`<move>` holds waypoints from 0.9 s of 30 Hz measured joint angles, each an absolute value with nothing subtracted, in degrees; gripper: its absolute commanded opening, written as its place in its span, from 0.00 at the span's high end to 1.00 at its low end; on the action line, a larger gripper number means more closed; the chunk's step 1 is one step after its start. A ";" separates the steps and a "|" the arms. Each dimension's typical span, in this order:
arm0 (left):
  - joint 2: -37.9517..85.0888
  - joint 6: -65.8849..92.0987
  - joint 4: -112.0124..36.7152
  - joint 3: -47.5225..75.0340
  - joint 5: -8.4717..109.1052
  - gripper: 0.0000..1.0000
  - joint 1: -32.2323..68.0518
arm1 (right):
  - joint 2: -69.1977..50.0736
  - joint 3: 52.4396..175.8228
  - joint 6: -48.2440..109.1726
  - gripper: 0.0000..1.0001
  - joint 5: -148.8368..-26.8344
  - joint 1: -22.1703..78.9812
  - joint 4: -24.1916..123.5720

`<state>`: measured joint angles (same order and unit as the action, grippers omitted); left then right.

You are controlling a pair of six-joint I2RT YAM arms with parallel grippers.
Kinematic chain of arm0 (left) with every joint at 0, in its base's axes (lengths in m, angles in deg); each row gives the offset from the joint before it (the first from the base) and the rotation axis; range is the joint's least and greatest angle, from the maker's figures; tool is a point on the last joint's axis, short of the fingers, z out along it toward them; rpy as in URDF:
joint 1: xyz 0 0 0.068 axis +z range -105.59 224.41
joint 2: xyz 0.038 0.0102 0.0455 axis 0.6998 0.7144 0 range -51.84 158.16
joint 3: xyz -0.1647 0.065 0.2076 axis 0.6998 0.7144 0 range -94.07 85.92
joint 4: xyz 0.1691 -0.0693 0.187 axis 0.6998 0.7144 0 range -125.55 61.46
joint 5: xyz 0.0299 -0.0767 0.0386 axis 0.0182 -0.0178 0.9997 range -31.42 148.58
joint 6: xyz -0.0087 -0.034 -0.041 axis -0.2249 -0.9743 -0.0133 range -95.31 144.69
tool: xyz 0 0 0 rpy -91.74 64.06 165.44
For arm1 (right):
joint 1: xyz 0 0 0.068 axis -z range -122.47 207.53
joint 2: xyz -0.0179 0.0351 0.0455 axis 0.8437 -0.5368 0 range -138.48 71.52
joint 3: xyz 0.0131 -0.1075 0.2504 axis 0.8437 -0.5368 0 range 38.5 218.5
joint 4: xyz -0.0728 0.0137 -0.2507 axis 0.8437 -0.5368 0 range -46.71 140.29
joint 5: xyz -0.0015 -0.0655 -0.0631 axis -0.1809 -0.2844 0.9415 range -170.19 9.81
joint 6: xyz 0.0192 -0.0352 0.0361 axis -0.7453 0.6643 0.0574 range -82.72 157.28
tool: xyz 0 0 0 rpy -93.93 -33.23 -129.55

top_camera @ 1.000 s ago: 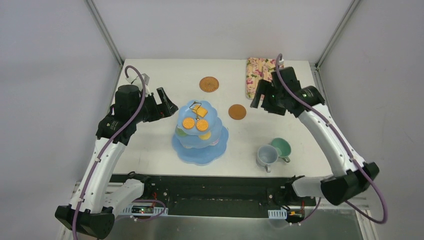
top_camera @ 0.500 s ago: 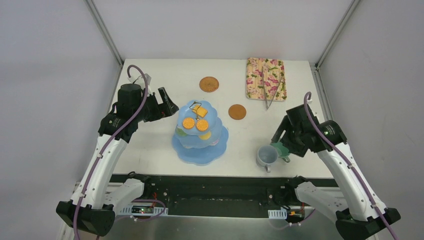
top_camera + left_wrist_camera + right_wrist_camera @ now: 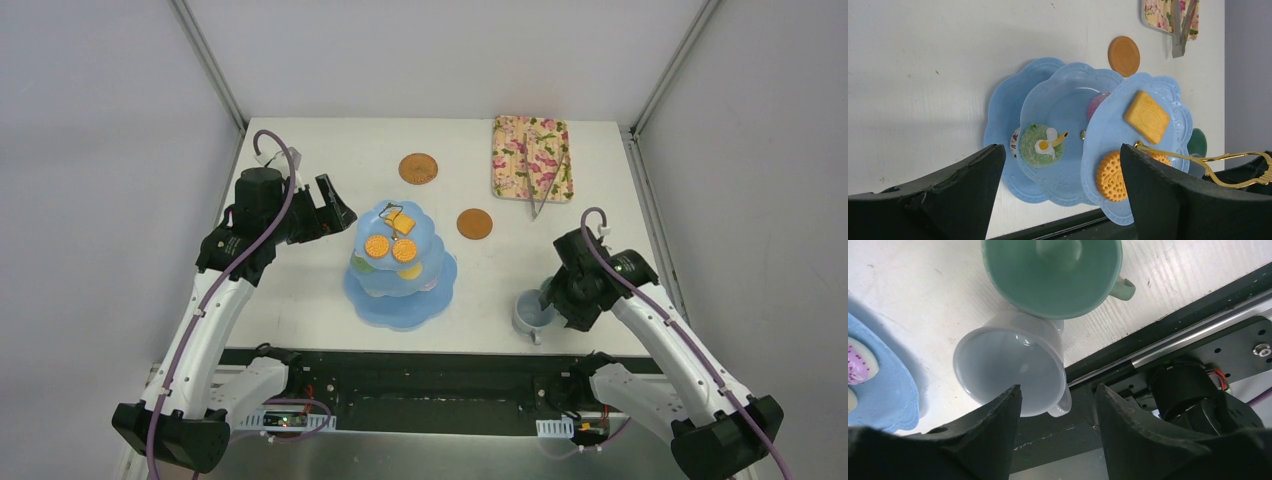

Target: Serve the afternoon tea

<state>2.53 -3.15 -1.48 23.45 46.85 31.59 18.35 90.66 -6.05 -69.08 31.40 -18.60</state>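
Light-blue plastic made up the three-tier stand point(image 3: 380, 305), which stood left of the table's point(image 3: 300, 280) middle with orange biscuits point(image 3: 377, 246) on its top tier and a green donut point(image 3: 1038, 145) on the tier below. The left gripper point(image 3: 335, 212) hung at the stand's 10 o'clock, its jaws wide apart and holding nothing; the wrist view looked across the tiers between its fingers point(image 3: 948, 200). At the stand's 4 o'clock, near the front edge, sat the grey-blue cup point(image 3: 528, 312), with the green cup point(image 3: 1053, 275) touching it on the far side. The right gripper point(image 3: 560, 300) was low over these two. Its jaws stood partly open, astride the grey-blue cup's near wall and handle, with a gap on the right finger's point(image 3: 1128, 430) side, so nothing was clamped. One brown coaster point(image 3: 418, 168) lay at the stand's 12 o'clock and the other point(image 3: 474, 223) at its 2 o'clock, well apart. A floral tray point(image 3: 531, 157) with metal tongs point(image 3: 538, 200) across it lay at the table's 1 o'clock
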 measured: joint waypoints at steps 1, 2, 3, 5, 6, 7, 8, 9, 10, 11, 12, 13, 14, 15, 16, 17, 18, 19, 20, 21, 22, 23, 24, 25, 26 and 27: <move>2.51 -3.15 -1.46 23.45 46.85 0.11 31.59 | 18.31 89.39 -6.49 0.44 -69.36 31.40 -17.68; 2.49 -3.15 -1.48 23.45 46.85 0.12 31.59 | 18.20 88.25 -6.93 0.44 -69.80 31.40 -16.94; 2.49 -3.15 -1.46 23.45 46.85 0.11 31.59 | 17.98 87.36 -7.28 0.45 -70.17 31.40 -16.30; 2.47 -3.15 -1.46 23.45 46.85 0.11 31.59 | 17.39 85.87 -7.84 0.49 -70.68 31.40 -14.92; 2.47 -3.15 -1.46 23.45 46.87 0.11 31.59 | 17.00 85.17 -8.22 0.51 -70.98 31.40 -14.18; 2.47 -3.15 -1.46 23.45 46.87 0.11 31.59 | 16.60 84.58 -8.50 0.54 -71.27 31.40 -13.64; 2.47 -3.13 -1.46 23.45 46.85 0.11 31.59 | 16.23 84.21 -8.72 0.56 -71.59 31.40 -13.24; 2.47 -3.15 -1.44 23.45 46.85 0.11 31.59 | 15.82 83.97 -8.92 0.58 -71.79 31.40 -12.87; 2.47 -3.13 -1.44 23.45 46.85 0.12 31.59 | 15.47 83.84 -9.07 0.60 -72.05 31.40 -12.52; 2.47 -3.13 -1.44 23.45 46.85 0.11 31.59 | 15.25 83.77 -9.22 0.62 -72.16 31.40 -12.21; 2.49 -3.13 -1.44 23.45 46.85 0.11 31.59 | 15.12 83.66 -9.35 0.64 -72.29 31.40 -11.82; 2.49 -3.13 -1.44 23.45 46.85 0.11 31.59 | 15.12 83.53 -9.51 0.65 -72.49 31.40 -11.45; 2.49 -3.13 -1.44 23.45 46.85 0.11 31.59 | 15.12 83.38 -9.70 0.67 -72.64 31.40 -11.19; 2.49 -3.13 -1.44 23.45 46.85 0.11 31.59 | 15.14 83.21 -9.83 0.68 -72.82 31.40 -10.95; 2.49 -3.13 -1.42 23.45 46.85 0.11 31.59 | 15.16 82.92 -9.88 0.70 -73.01 31.40 -10.71; 2.49 -3.13 -1.44 23.45 46.87 0.11 31.59 | 15.20 82.59 -9.94 0.72 -73.17 31.40 -10.44; 2.49 -3.13 -1.42 23.45 46.87 0.11 31.59 | 15.23 82.33 -10.03 0.75 -73.28 31.40 -10.25; 2.53 -3.13 -1.35 23.43 46.90 0.11 31.59 | 15.23 82.00 -10.07 0.79 -73.39 31.40 -10.03; 2.60 -3.10 -1.11 23.32 46.92 0.12 31.59 | 15.23 81.65 -10.12 0.81 -73.47 31.40 -9.88; 2.84 -3.10 -0.63 23.05 46.98 0.12 31.59 | 15.23 81.41 -10.07 0.85 -73.56 31.40 -9.85; 3.19 -3.10 -0.08 22.64 47.05 0.12 31.59 | 15.23 81.09 -10.16 0.88 -73.63 31.40 -9.79; 3.58 -3.13 0.38 22.18 47.09 0.12 31.59 | 15.23 80.76 -10.36 0.91 -73.65 31.40 -9.77; 3.93 -3.15 0.81 21.70 47.09 0.12 31.59 | 15.25 80.74 -10.34 0.93 -73.74 31.40 -9.59; 4.11 -3.13 1.05 21.37 47.09 0.12 31.59 | 15.49 80.74 -10.51 0.95 -73.95 31.40 -9.44; 4.08 -3.13 1.05 21.30 47.09 0.12 31.59 | 15.86 80.74 -10.60 0.97 -74.04 31.38 -9.15; 3.93 -3.10 1.16 21.30 47.14 0.12 31.59 | 16.30 80.71 -10.58 0.99 -74.00 31.34 -9.02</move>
